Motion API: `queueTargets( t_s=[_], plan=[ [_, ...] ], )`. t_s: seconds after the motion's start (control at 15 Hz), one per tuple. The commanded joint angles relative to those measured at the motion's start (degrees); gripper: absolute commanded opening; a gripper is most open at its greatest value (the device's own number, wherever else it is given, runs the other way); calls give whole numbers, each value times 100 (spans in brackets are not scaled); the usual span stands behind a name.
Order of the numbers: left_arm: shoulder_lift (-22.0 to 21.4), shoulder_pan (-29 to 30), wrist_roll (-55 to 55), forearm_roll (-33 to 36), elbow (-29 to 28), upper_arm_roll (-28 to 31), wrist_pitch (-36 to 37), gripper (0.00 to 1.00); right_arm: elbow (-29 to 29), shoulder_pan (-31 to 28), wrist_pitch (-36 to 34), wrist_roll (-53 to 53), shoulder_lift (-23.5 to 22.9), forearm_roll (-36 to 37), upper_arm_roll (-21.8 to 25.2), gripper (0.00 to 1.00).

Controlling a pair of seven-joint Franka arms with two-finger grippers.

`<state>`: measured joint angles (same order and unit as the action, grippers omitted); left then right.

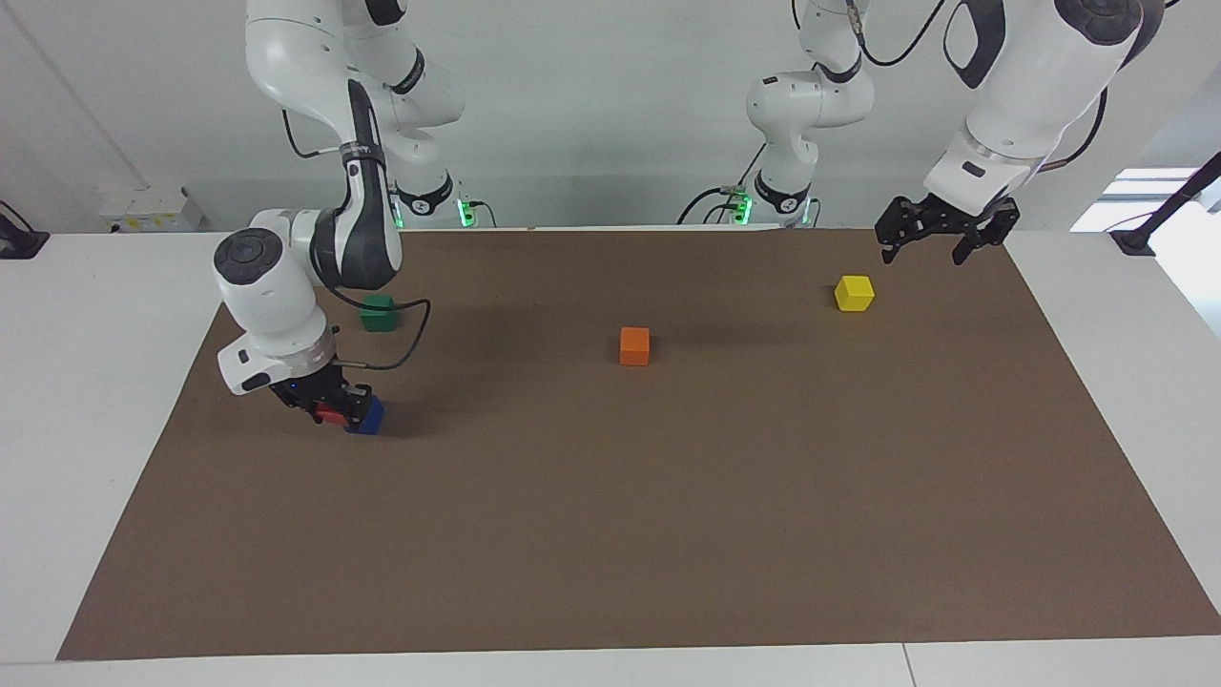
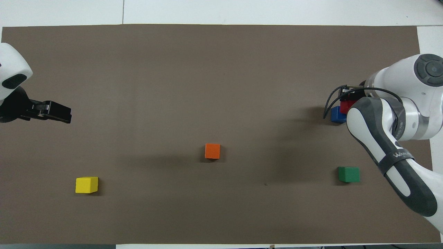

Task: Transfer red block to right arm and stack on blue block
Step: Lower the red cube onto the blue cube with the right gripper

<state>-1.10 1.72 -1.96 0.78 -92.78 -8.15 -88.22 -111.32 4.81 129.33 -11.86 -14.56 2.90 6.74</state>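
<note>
The red block [image 1: 331, 413] is pinched between the fingers of the right gripper [image 1: 334, 408] and is held low over the brown mat [image 1: 610, 534], at the right arm's end of the desk [image 1: 95, 382]. In the facing view the red block is seen against the blue block [image 1: 368, 415], at that block's 9 o'clock; whether the two touch, or whether the red one rests on the blue one, cannot be told. In the overhead view the red block [image 2: 346, 105] is partly hidden by the right arm [image 2: 391, 131] and is seen at the blue block's [image 2: 337, 114] 1 o'clock.

The fingers of the left gripper [image 1: 940, 240] are spread wide and nothing is held. This gripper is raised over the mat's edge near the left arm's base, with the yellow block [image 1: 854, 293] just below it in the facing view.

The orange block [image 1: 634, 345] is found near the mat's middle. The green block [image 1: 379, 313] is set nearer to the robots than the blue block.
</note>
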Motion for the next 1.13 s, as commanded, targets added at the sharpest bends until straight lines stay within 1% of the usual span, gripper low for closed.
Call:
queueTargets(
  t_s=[0.0,1.06],
  plan=[
    [-206,-40,-23,-227,-196,103,-283,100,-135,-24,136,-62,94,88,-50,0],
    [-206,-40,-50,-218,-196,244,-292,100,-373,64,145,-70,129,71,-76,0]
  ],
)
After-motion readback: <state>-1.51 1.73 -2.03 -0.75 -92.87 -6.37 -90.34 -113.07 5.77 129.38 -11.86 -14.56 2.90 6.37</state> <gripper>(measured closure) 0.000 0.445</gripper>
